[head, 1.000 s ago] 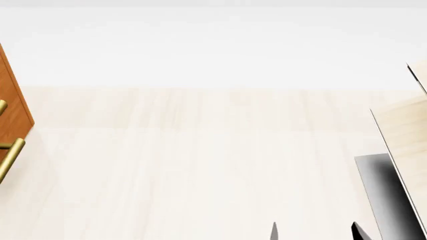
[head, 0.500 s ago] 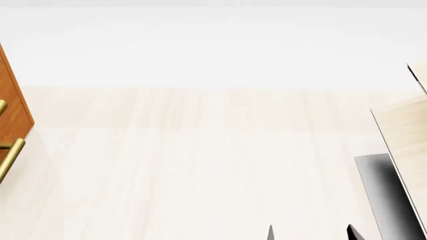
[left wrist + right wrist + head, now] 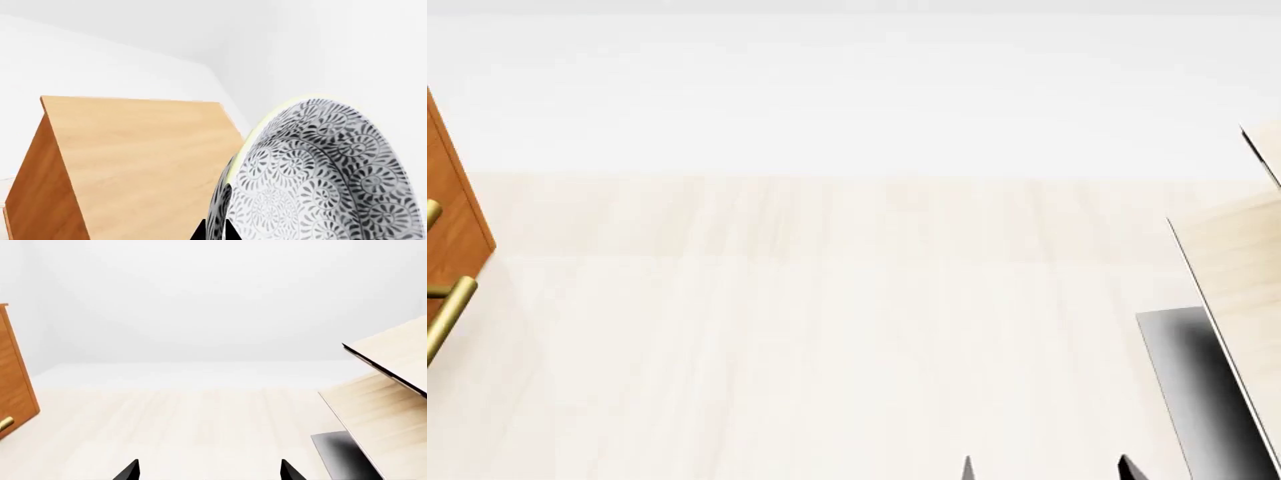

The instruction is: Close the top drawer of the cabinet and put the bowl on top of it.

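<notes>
In the left wrist view my left gripper [image 3: 215, 233] is shut on the rim of the bowl [image 3: 320, 175], white with a dense dark floral pattern and tilted on edge. Behind it is the flat top of the orange-brown cabinet [image 3: 133, 160]. The head view shows only the cabinet's edge [image 3: 451, 200] at the far left, with parts of two brass handles [image 3: 446, 312]. The top drawer is cut off by the frame. My right gripper [image 3: 1046, 470] stands open low over the floor, empty, also open in the right wrist view [image 3: 209, 471].
A pale wood structure [image 3: 1241, 270] with a dark grey base [image 3: 1194, 390] stands at the right, also in the right wrist view [image 3: 393, 390]. Light wooden floor [image 3: 827, 330] lies between it and the cabinet [image 3: 13, 380]. A white wall is behind.
My right gripper's fingertips have slipped slightly left and lower in the head view. Nothing else has moved there.
</notes>
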Controlling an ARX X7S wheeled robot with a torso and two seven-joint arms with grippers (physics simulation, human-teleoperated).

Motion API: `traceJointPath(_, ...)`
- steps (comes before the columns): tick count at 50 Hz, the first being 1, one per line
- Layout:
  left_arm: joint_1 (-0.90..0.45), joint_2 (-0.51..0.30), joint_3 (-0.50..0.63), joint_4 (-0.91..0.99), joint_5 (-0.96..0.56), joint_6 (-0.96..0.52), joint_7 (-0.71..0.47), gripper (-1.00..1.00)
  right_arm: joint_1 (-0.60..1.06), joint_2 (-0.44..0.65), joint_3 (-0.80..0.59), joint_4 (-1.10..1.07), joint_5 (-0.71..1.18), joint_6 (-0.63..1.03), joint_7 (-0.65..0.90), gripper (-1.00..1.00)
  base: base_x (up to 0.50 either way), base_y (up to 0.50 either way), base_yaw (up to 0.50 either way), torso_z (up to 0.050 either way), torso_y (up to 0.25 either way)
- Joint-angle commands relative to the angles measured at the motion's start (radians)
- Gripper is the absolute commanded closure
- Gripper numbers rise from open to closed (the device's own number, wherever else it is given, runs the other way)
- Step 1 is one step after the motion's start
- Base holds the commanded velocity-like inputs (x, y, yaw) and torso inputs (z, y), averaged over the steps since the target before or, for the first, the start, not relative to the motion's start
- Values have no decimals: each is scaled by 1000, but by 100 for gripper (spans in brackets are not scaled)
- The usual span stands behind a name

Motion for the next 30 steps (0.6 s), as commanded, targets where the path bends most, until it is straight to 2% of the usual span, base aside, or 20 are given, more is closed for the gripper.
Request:
traceJointPath(1,30,-23,-3,8,22,21,1,100,16,5,-4,-4,14,12,10,-100,0,0,0,0,0)
traceJointPath(15,110,-4,37,17,132,84,50,100,49,-10,-29,13,9,33,8,-100,0,0,0,1,0)
traceJointPath(30,51,51,102,-140,244,114,154,100,86,-29,-58,12,12,69,23,-100,0,0,0,0,1)
